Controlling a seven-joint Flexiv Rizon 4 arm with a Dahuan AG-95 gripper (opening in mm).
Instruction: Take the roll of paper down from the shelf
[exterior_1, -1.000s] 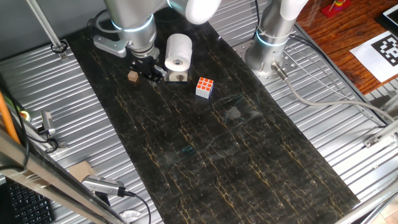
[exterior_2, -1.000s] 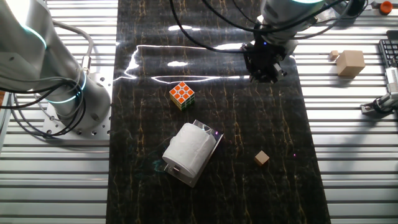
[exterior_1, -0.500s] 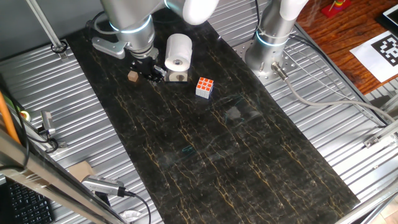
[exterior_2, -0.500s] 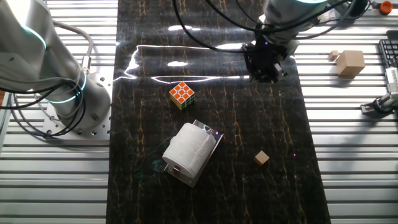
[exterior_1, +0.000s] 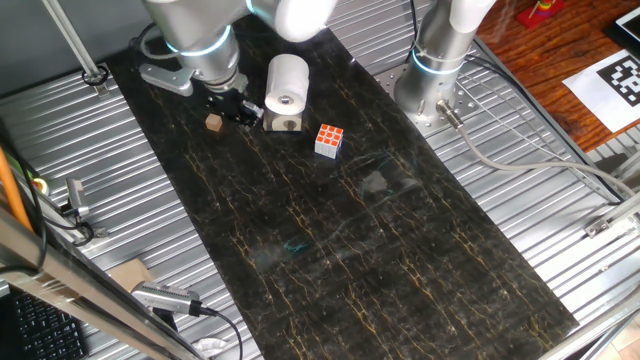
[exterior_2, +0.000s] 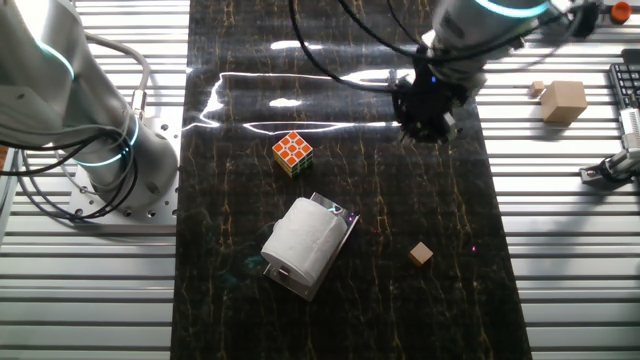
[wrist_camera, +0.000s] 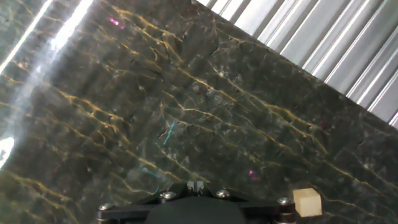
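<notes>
On top of the shelf (exterior_1: 285, 123) rests the roll of paper (exterior_1: 288, 80), lying on its side with the hollow core horizontal; in one fixed view the core opening faces the camera, directly above the shelf's dark round hole. The roll's long axis therefore runs level with the table (exterior_1: 400, 260), not upright.

The gripper (exterior_1: 238, 108) hangs well above the dark mat, beside the shelf and apart from the roll. In that same view it sits between the shelf and the small wooden cube (exterior_1: 213, 122). In the other fixed view the gripper (exterior_2: 425, 112) appears well apart from the roll of paper (exterior_2: 300, 245), which lies toward the near edge of the mat, with the puzzle cube (exterior_2: 293, 153) off to one side.

The hand view shows only mat, the slatted metal table and the small wooden cube (wrist_camera: 306, 202); neither roll nor shelf is in frame, so the fingers point away from the target. Finger spacing cannot be determined, and nothing is visibly held.

The coming move likely requires rising and turning toward the roll
</notes>
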